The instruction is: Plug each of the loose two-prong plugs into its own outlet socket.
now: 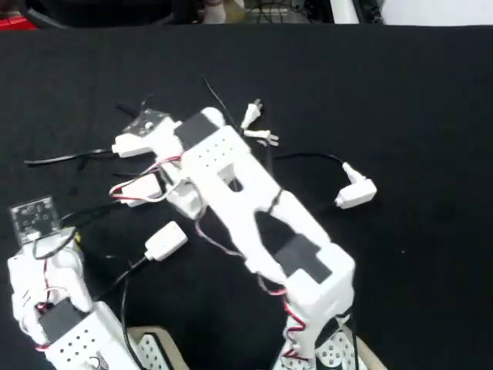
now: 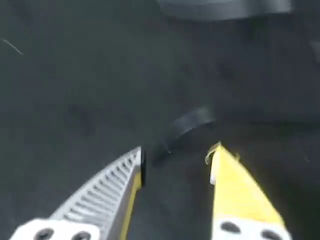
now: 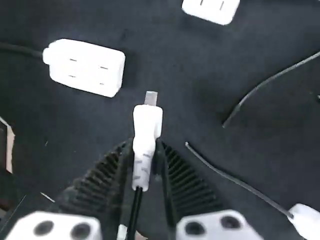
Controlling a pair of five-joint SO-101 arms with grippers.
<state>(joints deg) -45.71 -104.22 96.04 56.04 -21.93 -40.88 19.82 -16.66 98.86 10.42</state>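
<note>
My right gripper is shut on a white two-prong plug, whose prongs point toward a white outlet block a short way off on the black mat. A second outlet lies farther away. In the high view the right arm stretches across the middle of the table. One outlet lies beside it and another outlet lies to the right. Two loose white plugs rest behind the arm. My left gripper is open over the mat, with nothing between its fingers.
Thin black cables run over the black mat, and one ends in a white plug. A short black cable piece lies just past the left fingertips. The left arm stands at the near left corner.
</note>
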